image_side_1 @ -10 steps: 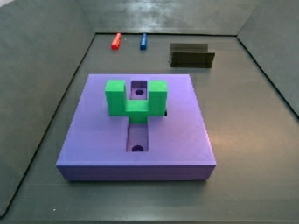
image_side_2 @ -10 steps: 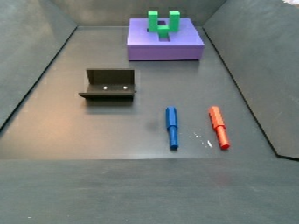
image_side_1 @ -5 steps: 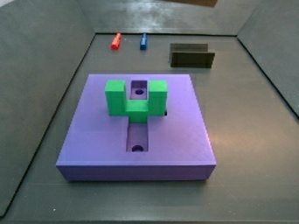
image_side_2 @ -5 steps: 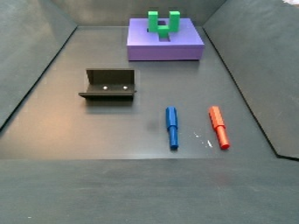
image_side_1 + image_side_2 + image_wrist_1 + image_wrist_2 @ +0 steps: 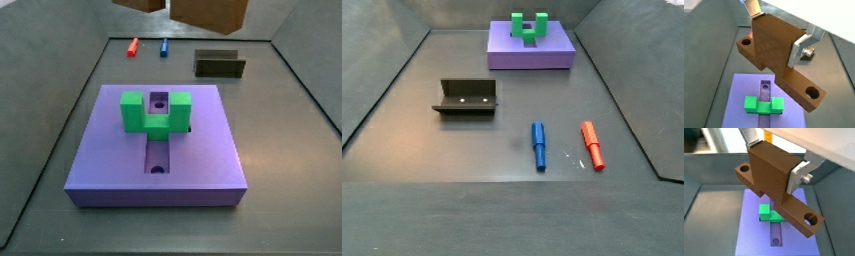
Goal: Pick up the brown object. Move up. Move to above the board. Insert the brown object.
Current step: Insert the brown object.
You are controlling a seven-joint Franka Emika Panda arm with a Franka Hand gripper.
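While the gripper (image 5: 777,35) holds the brown object (image 5: 774,52) clamped across the top of its upright block, silver fingers (image 5: 801,46) on either flank, I'd call pick and lift done and the step in hand the transfer to above the board (image 5: 751,235).

Nearest the wrist cameras, the bar hangs about level, turned at an angle to the groove, one holed end near the camera, the other holed end by the far finger. Grip looks square on the flats; I see no slip, but can't judge the pad contact area.

Below it in both wrist views is the board, with the green U-block (image 5: 763,105) straddling the central groove (image 5: 775,235). The part hangs high over that block.

A side view only catches the part's lower corner at the top edge of frame (image 5: 211,12), so the piece is well up and, I judge, toward the far end of the board rather than centred.

How I'd run it:
- hold height until the bar's long axis lines up with the groove; fix yaw in the air, not in contact
- centre over the U-block opening
- keep the bar level in descent, or one end lands first and jams
- descend slow, no release until seated

Further out, the fixture (image 5: 221,64) and the red (image 5: 132,46) and blue (image 5: 163,46) pens sit well clear of the board. No obstruction.
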